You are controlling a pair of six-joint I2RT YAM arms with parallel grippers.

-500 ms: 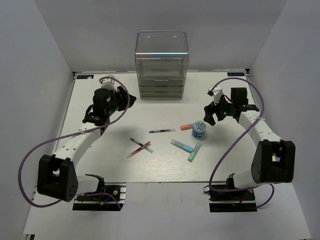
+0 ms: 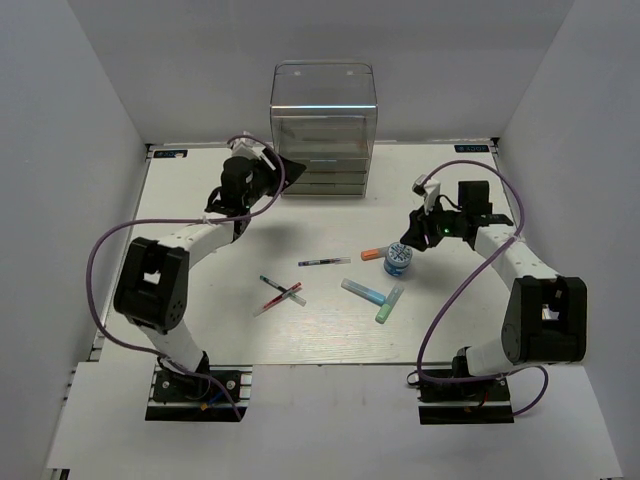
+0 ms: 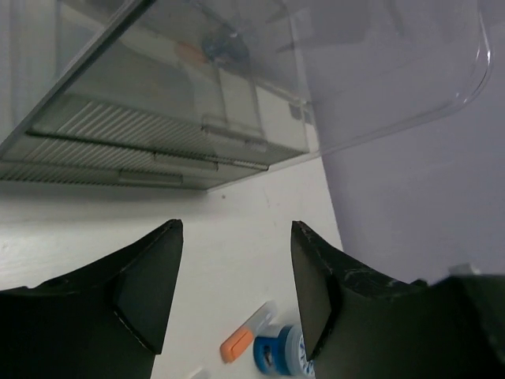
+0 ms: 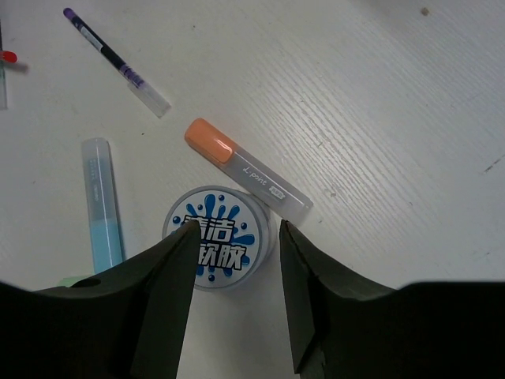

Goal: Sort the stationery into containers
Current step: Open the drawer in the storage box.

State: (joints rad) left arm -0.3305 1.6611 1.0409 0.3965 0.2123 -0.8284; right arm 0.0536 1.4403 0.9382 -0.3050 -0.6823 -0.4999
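The white worktop [image 2: 200, 320] carried the clear acrylic organizer [image 2: 322, 130] at 12 o'clock. It had shallow drawers under a tall see-through compartment, and glare hid what the drawers held. The left fingers [image 3: 150, 284], spread wide and empty, sat by the organizer's 8 o'clock corner. The right fingers [image 4: 162, 300], parted and gripping nothing, straddled the blue-white tub [image 2: 398, 259] at 3 o'clock, perhaps just above it. The orange-capped highlighter [image 2: 374, 253] lay just beside the tub at 10 o'clock, with the blue highlighter [image 2: 364, 292] and mint highlighter [image 2: 389, 304] at 6 o'clock. The clear pen [image 2: 324, 262] lay centrally. The red pen [image 2: 277, 299] crossed the dark pen [image 2: 283, 289] at 8 o'clock.
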